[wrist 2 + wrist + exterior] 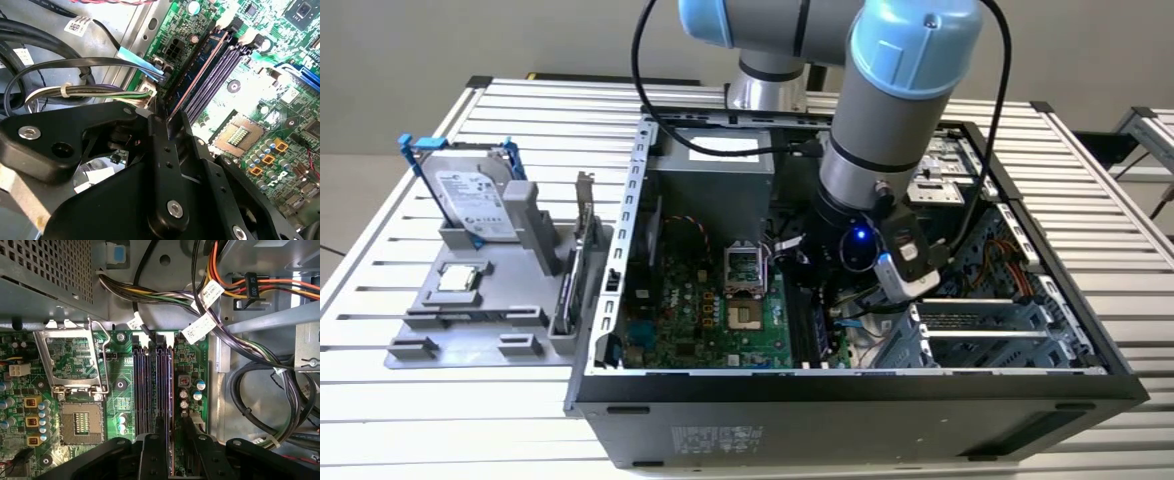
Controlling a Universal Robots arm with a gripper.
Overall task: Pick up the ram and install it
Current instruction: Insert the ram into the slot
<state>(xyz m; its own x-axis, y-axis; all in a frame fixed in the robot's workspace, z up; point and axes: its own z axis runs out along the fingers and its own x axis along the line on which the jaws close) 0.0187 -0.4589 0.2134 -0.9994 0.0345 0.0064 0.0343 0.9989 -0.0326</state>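
Observation:
The ram [196, 75] is a long blue stick standing on edge in the outermost black slot of the green motherboard [707, 320], inside the open computer case [854, 385]. Seen from above in the first wrist view, the ram [170, 390] runs along the slot closest to the board's edge. My gripper [172, 452] reaches down over one end of the stick, its black fingers [167, 150] pressed close on both sides, shut on it. In the exterior view the gripper [834, 310] is low inside the case, beside the empty processor socket [742, 268].
Bundles of cables [240, 380] crowd the case wall right beside the slots. Empty purple slots [215, 82] lie next to the stick. Outside the case, a grey fixture [494, 290] holds a hard drive [467, 195] and a dark card [580, 250].

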